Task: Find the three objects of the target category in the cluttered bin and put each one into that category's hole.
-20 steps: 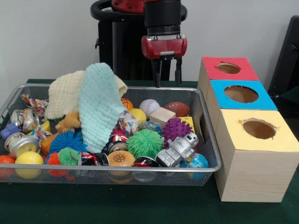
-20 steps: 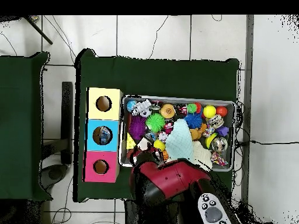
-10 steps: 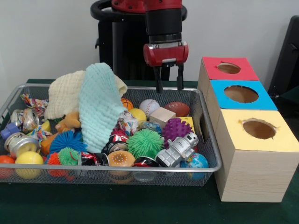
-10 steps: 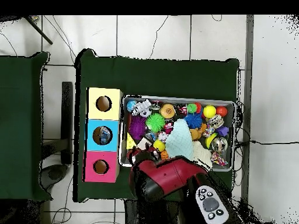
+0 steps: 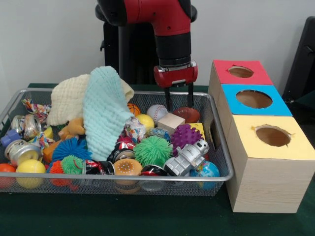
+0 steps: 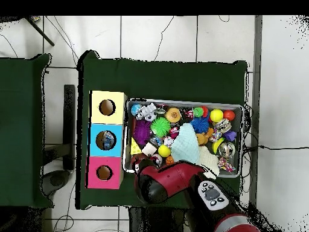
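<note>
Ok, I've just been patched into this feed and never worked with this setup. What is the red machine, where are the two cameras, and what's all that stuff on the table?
The red and black machine is a robot arm; at its end hangs a gripper with two thin fingers, open and holding nothing.

One picture is taken across the table, facing the robot. The other looks straight down from above, where the arm covers the gripper.

On the green table stands a wire mesh bin full of clutter: balls, spiky rubber toys, crushed cans, a toy robot, a wooden block, and two cloths draped over the pile. The gripper hangs over the bin's far side, just above a small brown football.

Beside the bin are three wooden boxes with a round hole in each top: red, blue, yellow.
</note>
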